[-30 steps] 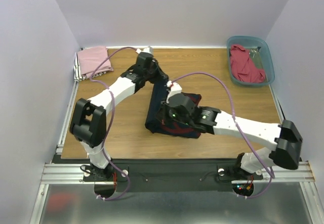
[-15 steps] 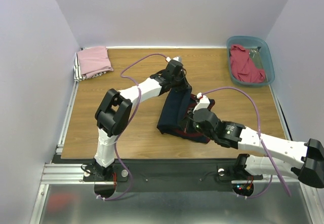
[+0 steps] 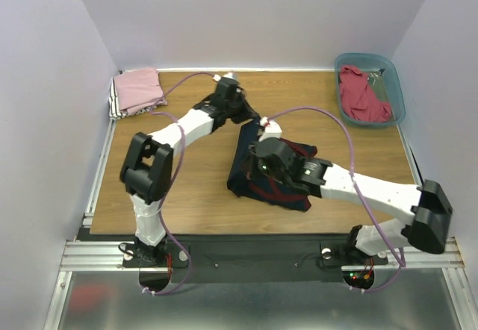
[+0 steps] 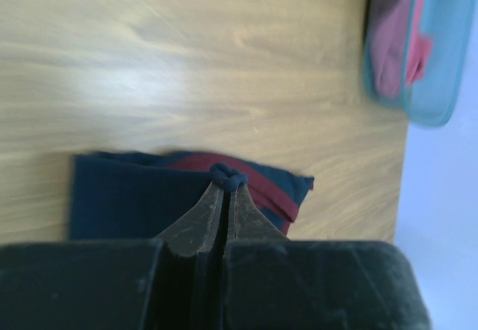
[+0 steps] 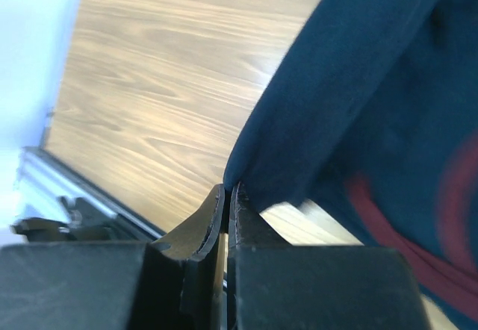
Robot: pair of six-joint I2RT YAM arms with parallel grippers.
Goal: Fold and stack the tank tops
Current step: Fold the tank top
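The navy jersey (image 3: 240, 172) with maroon trim lies partly folded in the middle of the table. In the left wrist view my left gripper (image 4: 226, 178) is shut on a bunched bit of its navy edge, above the jersey (image 4: 127, 195); from above, that gripper (image 3: 252, 121) is at the jersey's far corner. My right gripper (image 5: 230, 190) is shut on a fold of the jersey (image 5: 373, 83) and holds it off the wood. A folded pink tank top (image 3: 138, 89) sits at the back left. A red one (image 3: 362, 95) lies crumpled in the bin.
The teal plastic bin (image 3: 397, 91) stands at the back right corner, and also shows in the left wrist view (image 4: 441, 69). A striped cloth peeks out under the pink top. Bare wood lies left of and in front of the jersey.
Both arms swung right with the jersey half a second ago and have come back left. The jersey has shifted with them. Both grips have stayed shut.
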